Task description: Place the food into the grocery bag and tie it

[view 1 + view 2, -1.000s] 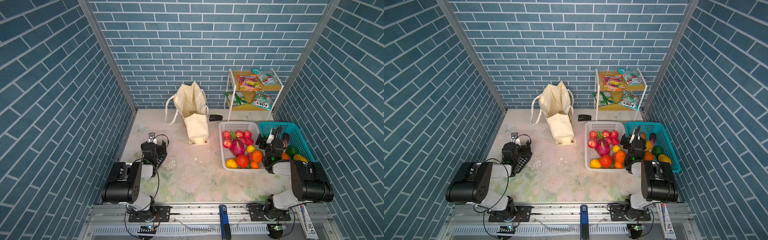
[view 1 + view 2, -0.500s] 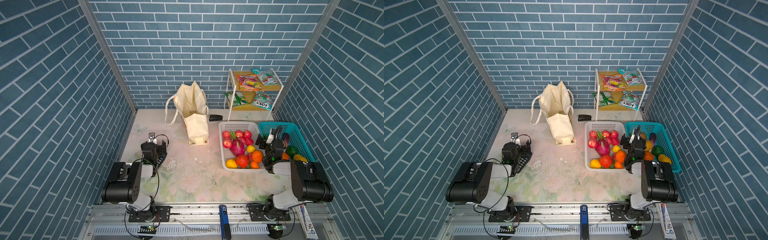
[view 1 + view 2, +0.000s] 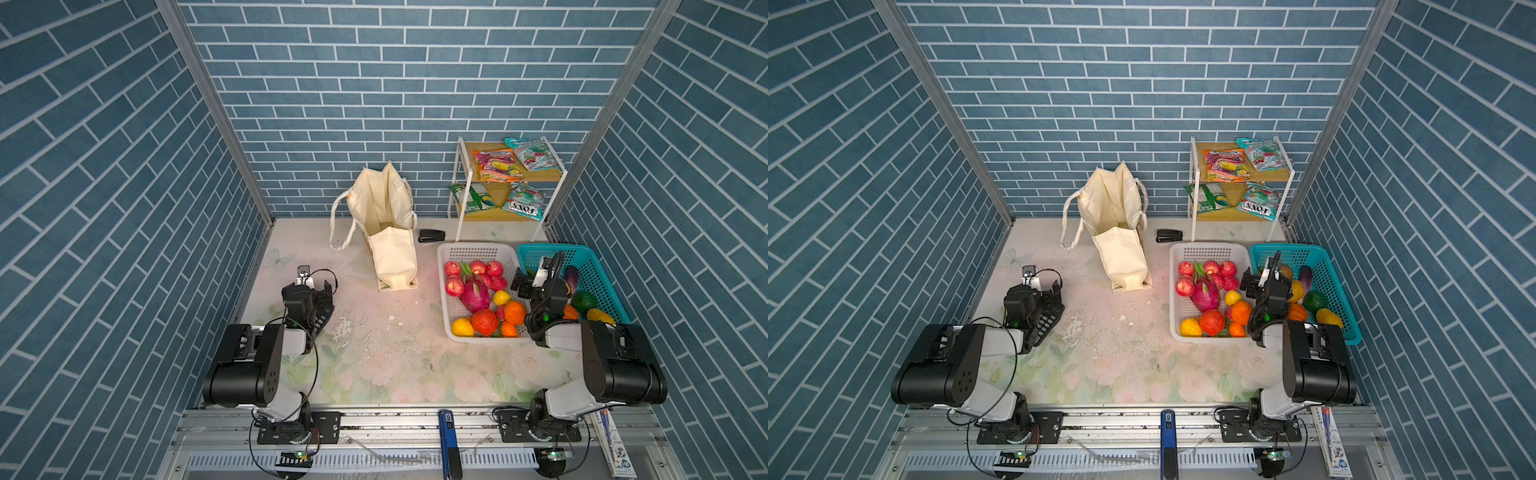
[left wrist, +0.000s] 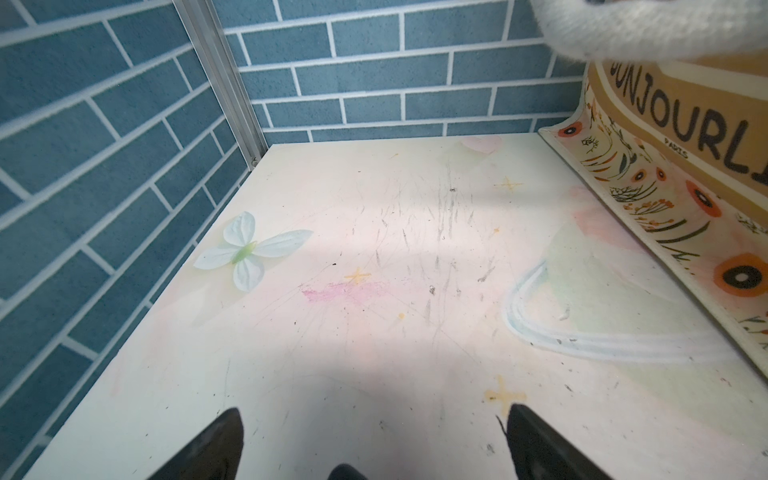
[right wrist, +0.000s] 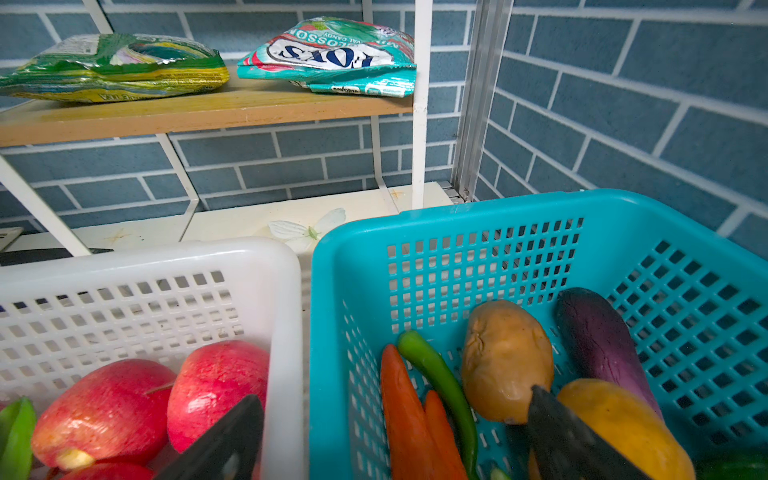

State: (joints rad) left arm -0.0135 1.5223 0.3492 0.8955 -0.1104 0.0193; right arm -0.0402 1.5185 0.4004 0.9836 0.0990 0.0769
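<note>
No change in the last second: left tool (image 4: 376,440) and right tool (image 5: 395,436) gape fully, empty. Grocery bag (image 3: 392,249) stands at twelve o'clock on the tabletop (image 3: 374,353); dragon fruit (image 3: 473,293) in white basket (image 3: 478,247) at three. Loading seemingly unstarted.

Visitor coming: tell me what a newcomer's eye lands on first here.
The magenta dragon fruit among red and orange fruit in the white basket, on the right, draws the eye first. Next come the tall cream tote bag, standing open at the back middle, and the glossy snack packets on the small shelf rack in the back right corner.
</note>
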